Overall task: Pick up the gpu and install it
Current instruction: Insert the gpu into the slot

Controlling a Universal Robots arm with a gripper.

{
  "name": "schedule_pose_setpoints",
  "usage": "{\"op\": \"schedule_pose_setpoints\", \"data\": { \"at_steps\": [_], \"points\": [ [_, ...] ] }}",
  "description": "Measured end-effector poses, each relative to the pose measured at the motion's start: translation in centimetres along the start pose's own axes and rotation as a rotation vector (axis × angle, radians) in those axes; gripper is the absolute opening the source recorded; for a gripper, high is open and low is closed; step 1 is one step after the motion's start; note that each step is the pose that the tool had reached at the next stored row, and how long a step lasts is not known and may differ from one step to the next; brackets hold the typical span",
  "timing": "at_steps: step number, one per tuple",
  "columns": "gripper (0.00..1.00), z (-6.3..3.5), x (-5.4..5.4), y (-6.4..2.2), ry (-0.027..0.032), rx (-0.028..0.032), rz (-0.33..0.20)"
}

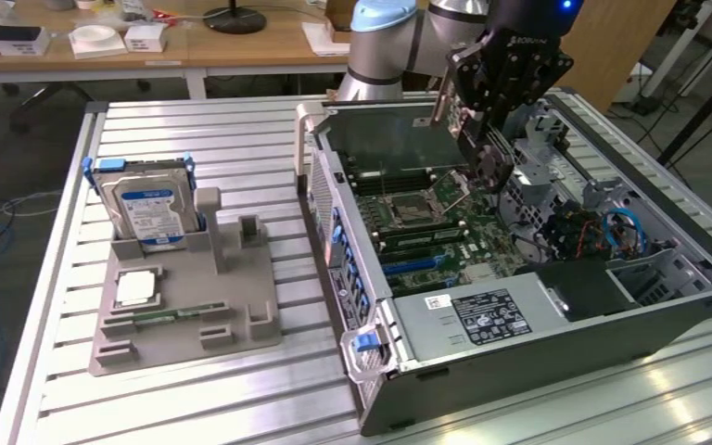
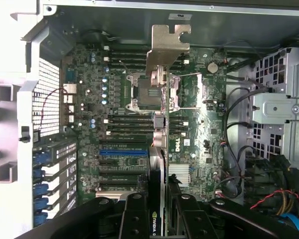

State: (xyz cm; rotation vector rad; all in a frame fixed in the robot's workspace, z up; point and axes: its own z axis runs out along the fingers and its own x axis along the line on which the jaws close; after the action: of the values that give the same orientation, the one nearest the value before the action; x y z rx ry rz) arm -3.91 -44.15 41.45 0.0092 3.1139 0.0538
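Observation:
The gpu (image 1: 447,104) hangs upright above the open computer case (image 1: 541,345), over the motherboard (image 1: 437,232). My gripper (image 1: 486,125) is shut on it from above. In the wrist view I look down the card edge-on: the gpu (image 2: 158,149) runs from between my fingers (image 2: 134,219) out to its silver metal bracket (image 2: 167,45), which hovers over the processor socket area. The gripper (image 2: 158,204) clamps the card on both faces, and a green logo shows on the cooler right at the grip. The card is held clear of the board, above the blue slot (image 2: 122,152).
On the exterior view's left, a grey holder (image 1: 183,315) on the slatted table carries a silver hard drive with a blue label (image 1: 146,209), a small chip (image 1: 137,287) and a narrow memory stick (image 1: 171,313). Drive cage (image 2: 279,109) and cables (image 1: 616,232) crowd the case's far side.

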Motion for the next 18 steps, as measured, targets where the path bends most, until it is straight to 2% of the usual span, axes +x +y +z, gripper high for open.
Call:
{"op": "schedule_pose_setpoints", "data": {
  "at_steps": [5, 11, 18],
  "points": [
    [0.26, 0.03, -1.3, 0.0, 0.0002, -0.0001, -0.001],
    [0.26, 0.04, -1.3, 0.0, 0.0001, -0.0001, -0.004],
    [0.26, 0.04, -1.3, 0.0, 0.0018, -0.0015, -0.052]
  ]
}}
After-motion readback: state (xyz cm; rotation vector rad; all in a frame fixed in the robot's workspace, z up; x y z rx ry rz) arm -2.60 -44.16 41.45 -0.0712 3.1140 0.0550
